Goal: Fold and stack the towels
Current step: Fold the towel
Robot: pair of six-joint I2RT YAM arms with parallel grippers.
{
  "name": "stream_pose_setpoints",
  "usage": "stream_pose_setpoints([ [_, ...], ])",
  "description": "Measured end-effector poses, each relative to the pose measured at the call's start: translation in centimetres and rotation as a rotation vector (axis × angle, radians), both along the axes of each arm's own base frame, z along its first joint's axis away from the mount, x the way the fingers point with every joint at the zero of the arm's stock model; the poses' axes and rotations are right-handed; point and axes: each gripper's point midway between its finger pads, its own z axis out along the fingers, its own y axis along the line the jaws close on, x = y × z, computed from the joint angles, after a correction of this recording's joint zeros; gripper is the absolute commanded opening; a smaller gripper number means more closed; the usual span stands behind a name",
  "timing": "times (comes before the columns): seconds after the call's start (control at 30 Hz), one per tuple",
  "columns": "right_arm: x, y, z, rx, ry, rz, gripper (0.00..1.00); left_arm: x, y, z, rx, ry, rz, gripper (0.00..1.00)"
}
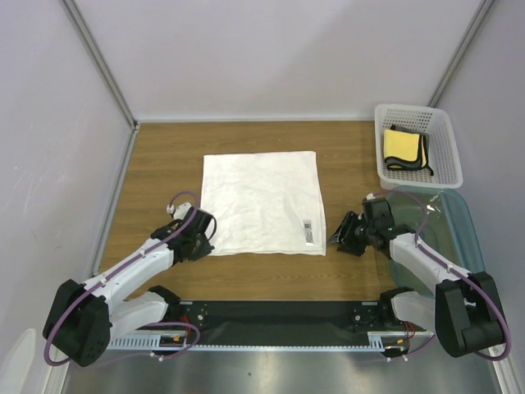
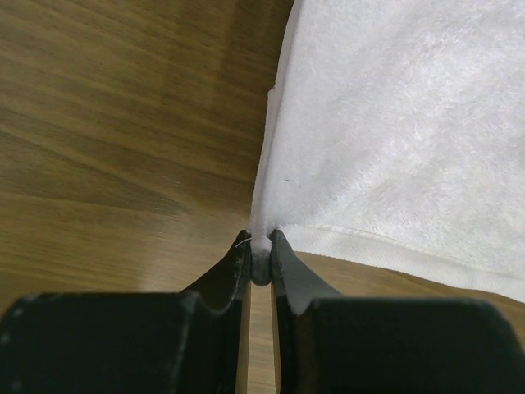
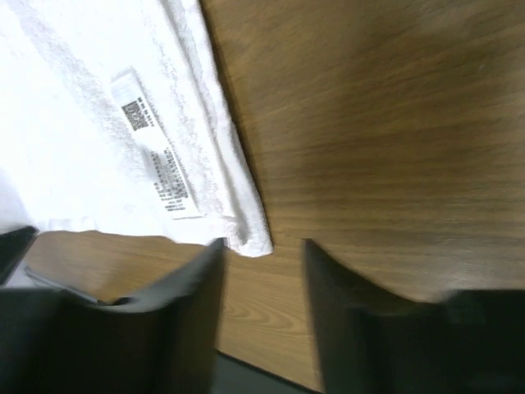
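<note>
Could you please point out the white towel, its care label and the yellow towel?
white towel point(image 1: 258, 197), top view, its centre.
care label point(image 3: 153, 152), right wrist view, printed middle.
yellow towel point(image 1: 402, 146), top view, yellow face.

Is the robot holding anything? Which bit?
The left gripper pinches the white towel by its near left corner. The right gripper is open, holding nothing.

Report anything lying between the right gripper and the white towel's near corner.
Nothing visible does. The right gripper, jaws open, sits right at the white towel corner, with only table wood between them.
</note>
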Motion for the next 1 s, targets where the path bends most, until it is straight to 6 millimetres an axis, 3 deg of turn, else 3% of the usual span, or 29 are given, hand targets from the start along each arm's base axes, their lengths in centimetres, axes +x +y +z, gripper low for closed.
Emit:
stream_pose_setpoints([
  [0.1, -0.7, 0.5, -0.2, 0.01, 0.004, 0.018, 0.73, -0.1, -0.1, 0.0, 0.001, 0.002, -0.006, 0.0],
  [0.17, -1.3, 0.9, -0.5, 0.015, 0.014, 0.032, 0.75, -0.1, -0.1, 0.0, 0.001, 0.002, -0.009, 0.0],
  [0.83, -0.5, 3.7, -1.1, 0.079, 0.019, -0.009, 0.61, 0.0, -0.2, 0.3, 0.004, -0.014, -0.028, 0.0],
  [1.0, -0.2, 4.3, -1.5, 0.054, 0.031, 0.007, 0.49, 0.0, -0.1, 0.3, 0.007, -0.014, -0.033, 0.01],
])
